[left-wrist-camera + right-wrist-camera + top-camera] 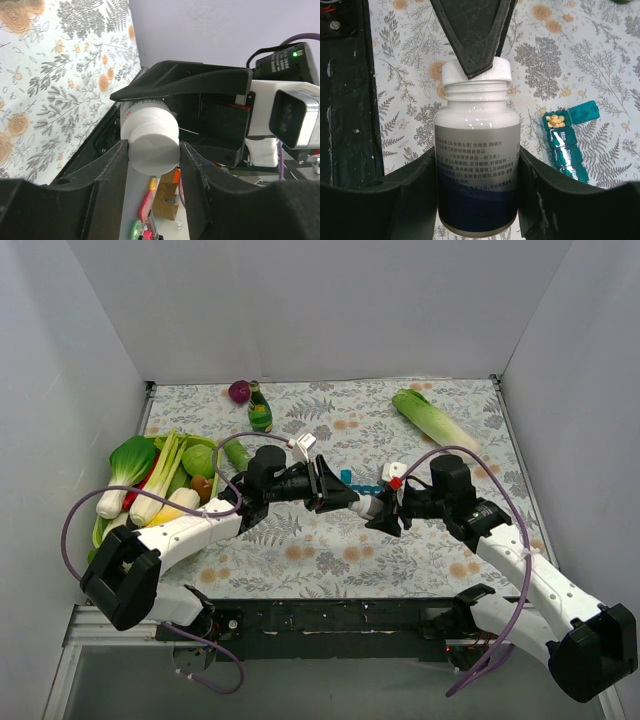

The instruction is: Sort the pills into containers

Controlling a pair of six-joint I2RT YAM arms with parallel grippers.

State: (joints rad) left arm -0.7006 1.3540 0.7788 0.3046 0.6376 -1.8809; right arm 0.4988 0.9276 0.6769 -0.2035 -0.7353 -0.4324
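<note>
A white pill bottle [368, 505] with a grey and blue label is held in the air between the two arms at mid-table. My right gripper [385, 510] is shut on the bottle's body [476, 170]. My left gripper [345, 498] is shut on its white screw cap [154, 142], and one left fingertip [470, 35] lies over the cap [476, 71]. The teal pill box [567, 140] lies on the floral cloth below. Its end lid is open, and that compartment holds yellow pills [555, 120]. The box is partly hidden behind the grippers in the top view [352, 480].
A green tray [160, 443] of vegetables lies at the left. A green bottle [260, 410] and a purple onion [240, 391] stand at the back. A napa cabbage [432, 420] lies at the back right. White walls enclose the table.
</note>
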